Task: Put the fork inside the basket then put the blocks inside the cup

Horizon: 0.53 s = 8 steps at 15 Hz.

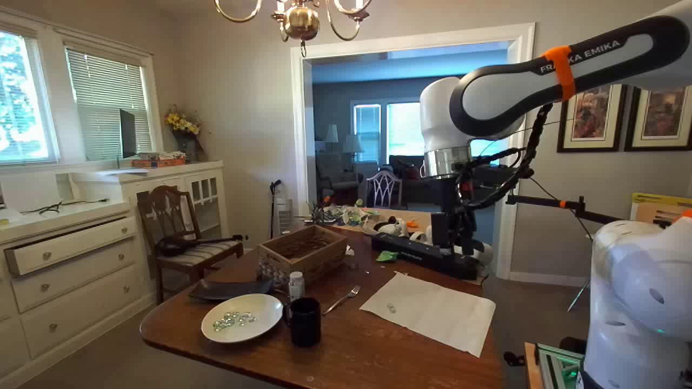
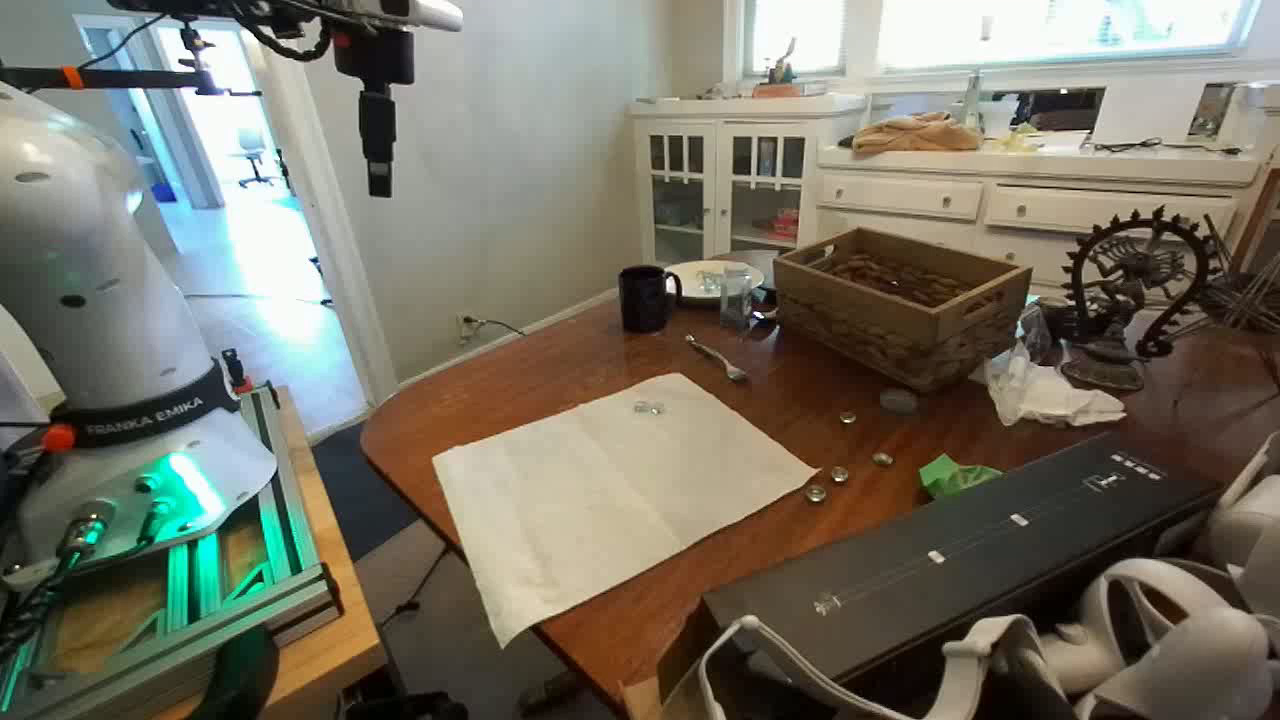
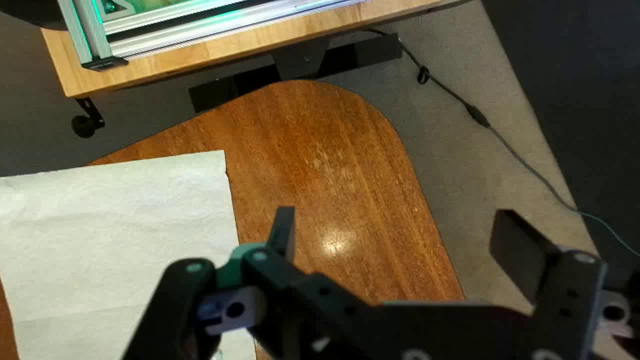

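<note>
Fingers [image 3: 522,255] wide apart and empty; risks tipping cup [image 1: 306,325] near worktop's [image 1: 373,351] edge by reaching too low for fork [image 2: 715,358].

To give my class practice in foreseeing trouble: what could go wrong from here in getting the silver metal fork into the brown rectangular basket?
The thin silver fork lies flat on the brown wooden table, so the spread black fingers might scrape the wood or fail to grip it.

The black cylindrical cup stands close to the fork's handle end and could be bumped.

The basket has raised walls, so a fork carried too low may catch the rim.
</note>
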{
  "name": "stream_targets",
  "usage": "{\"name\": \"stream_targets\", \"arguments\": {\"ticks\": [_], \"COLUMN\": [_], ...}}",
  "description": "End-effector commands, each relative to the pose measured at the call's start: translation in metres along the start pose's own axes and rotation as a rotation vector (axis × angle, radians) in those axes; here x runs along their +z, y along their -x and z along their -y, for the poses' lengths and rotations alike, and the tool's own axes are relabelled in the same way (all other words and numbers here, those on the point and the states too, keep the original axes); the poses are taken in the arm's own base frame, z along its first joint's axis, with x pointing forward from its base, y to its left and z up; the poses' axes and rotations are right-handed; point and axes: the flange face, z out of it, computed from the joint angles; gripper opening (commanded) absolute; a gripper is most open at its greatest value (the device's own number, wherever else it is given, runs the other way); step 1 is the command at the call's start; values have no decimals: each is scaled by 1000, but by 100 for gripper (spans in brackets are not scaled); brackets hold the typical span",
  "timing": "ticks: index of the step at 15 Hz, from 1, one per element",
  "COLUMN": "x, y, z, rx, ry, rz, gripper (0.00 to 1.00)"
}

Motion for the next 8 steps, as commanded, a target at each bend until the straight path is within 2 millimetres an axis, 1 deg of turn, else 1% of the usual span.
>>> {"name": "stream_targets", "arguments": {"ticks": [1,6,8], "x": [0,0,-2], "y": [0,0,-7], "z": [0,0,-5], "rx": [0,0,-84], "ry": [0,0,20], "rz": [1,1,-34], "gripper": [100,100,100]}}
